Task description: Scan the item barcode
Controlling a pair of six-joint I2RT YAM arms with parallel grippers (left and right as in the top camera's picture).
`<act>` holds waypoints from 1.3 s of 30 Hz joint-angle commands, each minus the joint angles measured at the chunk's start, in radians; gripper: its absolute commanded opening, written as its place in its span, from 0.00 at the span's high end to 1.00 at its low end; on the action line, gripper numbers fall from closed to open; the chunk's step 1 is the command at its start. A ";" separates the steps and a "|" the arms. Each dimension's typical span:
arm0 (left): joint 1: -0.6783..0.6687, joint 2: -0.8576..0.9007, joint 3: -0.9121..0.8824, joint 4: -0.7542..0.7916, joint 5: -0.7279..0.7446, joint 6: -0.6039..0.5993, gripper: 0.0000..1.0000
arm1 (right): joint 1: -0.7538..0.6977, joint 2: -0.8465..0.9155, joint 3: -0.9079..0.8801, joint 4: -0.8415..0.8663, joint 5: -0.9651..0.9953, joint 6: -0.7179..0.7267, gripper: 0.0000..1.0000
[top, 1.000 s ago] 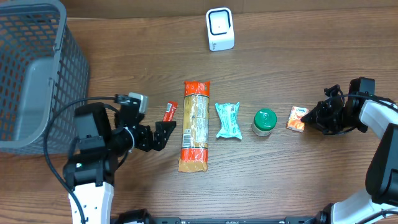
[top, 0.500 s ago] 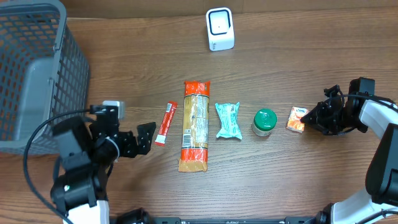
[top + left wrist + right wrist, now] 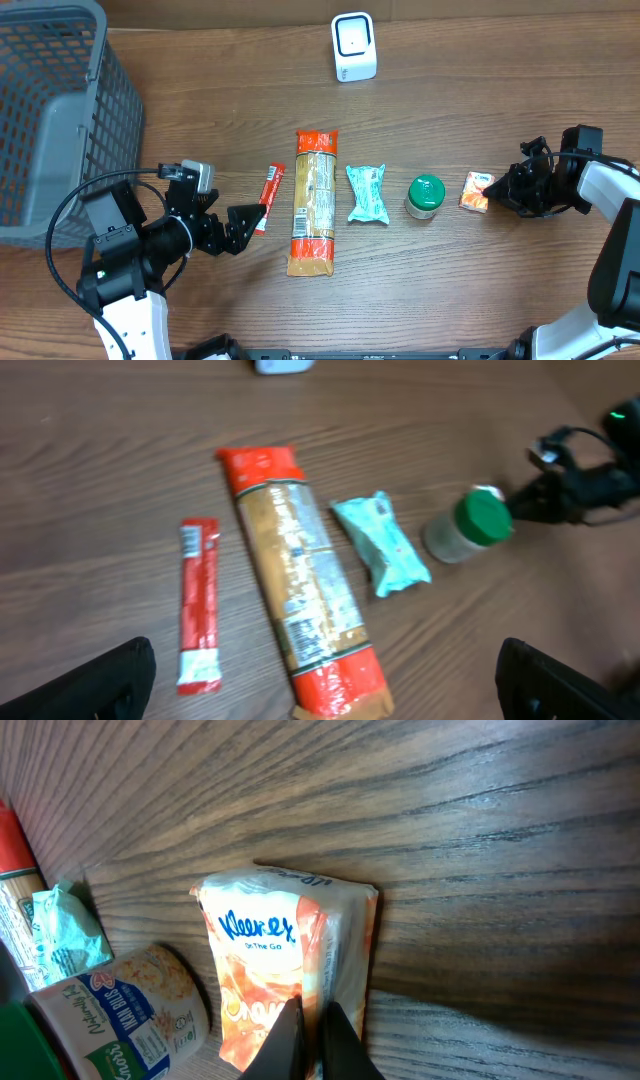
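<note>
A small orange-and-white Kleenex tissue packet (image 3: 477, 191) (image 3: 270, 950) lies on the wooden table at the right end of a row of items. My right gripper (image 3: 497, 193) (image 3: 310, 1035) is shut, pinching the packet's near edge between its thin fingertips. The white barcode scanner (image 3: 354, 47) stands at the back centre of the table. My left gripper (image 3: 243, 226) (image 3: 335, 695) is open and holds nothing. It hovers well above the table, just left of a red stick sachet (image 3: 271, 186) (image 3: 199, 605) and a long pasta pack (image 3: 314, 200) (image 3: 300, 590). No barcode is readable.
A teal wrapped packet (image 3: 367, 192) and a green-lidded jar (image 3: 425, 196) lie between the pasta pack and the tissue packet; the jar stands clear of the packet. A grey mesh basket (image 3: 60, 120) fills the far left.
My left arm drew back to the left, then came forward again toward the red sachet, jaws still wide. The right arm stayed put, its jaws tight on the tissue packet.
</note>
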 commanded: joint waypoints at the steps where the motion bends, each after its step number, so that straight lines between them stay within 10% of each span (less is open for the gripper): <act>1: 0.012 -0.006 0.014 -0.006 0.092 0.098 0.00 | 0.000 -0.031 -0.009 0.011 -0.020 -0.005 0.96; 9: 0.012 -0.002 0.014 -0.019 -0.119 0.020 0.00 | 0.000 -0.031 -0.009 0.011 -0.015 -0.005 0.96; 39: 0.011 -0.005 0.014 -0.136 -0.157 0.195 0.00 | -0.073 -0.053 0.010 -0.036 -0.109 -0.005 0.96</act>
